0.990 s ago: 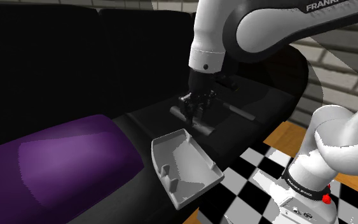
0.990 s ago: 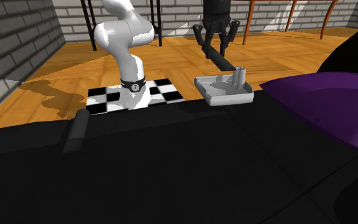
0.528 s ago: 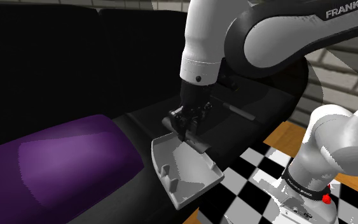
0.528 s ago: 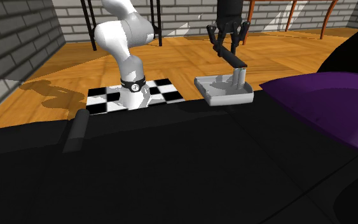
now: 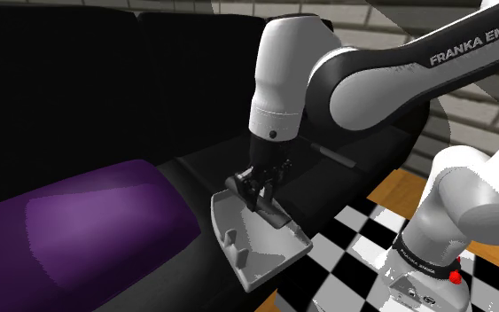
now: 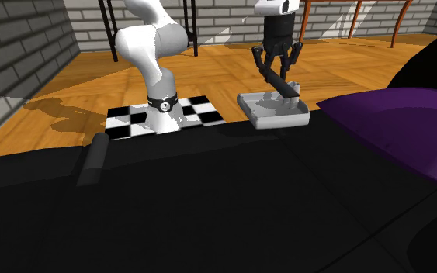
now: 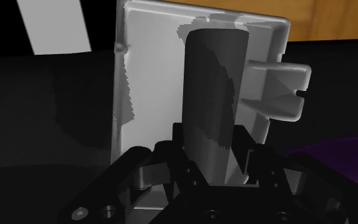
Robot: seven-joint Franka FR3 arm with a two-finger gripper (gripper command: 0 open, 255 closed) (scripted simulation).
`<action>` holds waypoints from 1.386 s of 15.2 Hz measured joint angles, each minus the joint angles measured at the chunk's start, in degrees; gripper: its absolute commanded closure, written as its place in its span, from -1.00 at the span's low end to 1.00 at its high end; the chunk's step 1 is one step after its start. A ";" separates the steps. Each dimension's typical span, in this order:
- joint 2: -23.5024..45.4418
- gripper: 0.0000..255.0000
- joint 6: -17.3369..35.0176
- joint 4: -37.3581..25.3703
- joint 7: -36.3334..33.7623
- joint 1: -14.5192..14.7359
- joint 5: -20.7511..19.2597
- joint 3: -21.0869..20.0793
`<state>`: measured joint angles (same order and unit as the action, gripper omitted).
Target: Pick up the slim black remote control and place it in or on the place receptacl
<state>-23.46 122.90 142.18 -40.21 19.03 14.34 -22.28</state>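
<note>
1. My gripper is closed on the slim dark remote control. The two fingers clamp its near end from either side, and the rest of its length sticks out ahead of me.
2. I hold it by the end so the free length can go in first. In the wrist view that length lies across the pale floor of the grey tray, running along the tray's long side and just beside the upright tab on the tray's wall.
3. In the shoulder view my gripper hangs above the tray, and the remote control slopes down from it into the tray's hollow. I cannot tell whether its tip already touches the tray floor.
4. The tray sits on the front edge of the black sofa, with the purple cushion just beside it. I judge a short, straight lowering keeps me clear of both.
5. In the second exterior view the gripper stands directly over the tray, with the remote control angled down toward it.
6. A second ago I was off to the side of the tray, over the sofa seat. Half a second ago I had reached the tray's rim. Now I am centred over the tray and lower, with my grip unchanged.
7. By my reckoning the carry is done. What is left is setting the remote down and opening up.
</note>
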 measured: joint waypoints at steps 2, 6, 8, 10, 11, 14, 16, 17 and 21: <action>0.49 1.00 1.58 1.11 0.01 0.08 0.16 -0.29; 0.77 1.00 2.11 1.33 0.08 0.04 0.14 -0.33; 0.79 -1.00 2.14 1.34 0.09 0.03 0.14 -0.33; 0.79 -1.00 2.15 1.34 0.09 0.03 0.13 -0.33; 0.79 -1.00 2.15 1.34 0.09 0.03 0.13 -0.33; 0.79 -1.00 2.15 1.34 0.09 0.03 0.13 -0.33; -0.47 -1.00 -0.52 -0.13 0.22 -0.03 0.00 0.26; -1.51 -1.00 -2.32 -0.90 0.43 -0.05 -0.05 0.75; -2.52 -1.00 -5.66 -3.19 0.24 -0.11 -0.30 1.22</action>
<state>-25.98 117.24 138.99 -39.98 18.92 14.04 -21.06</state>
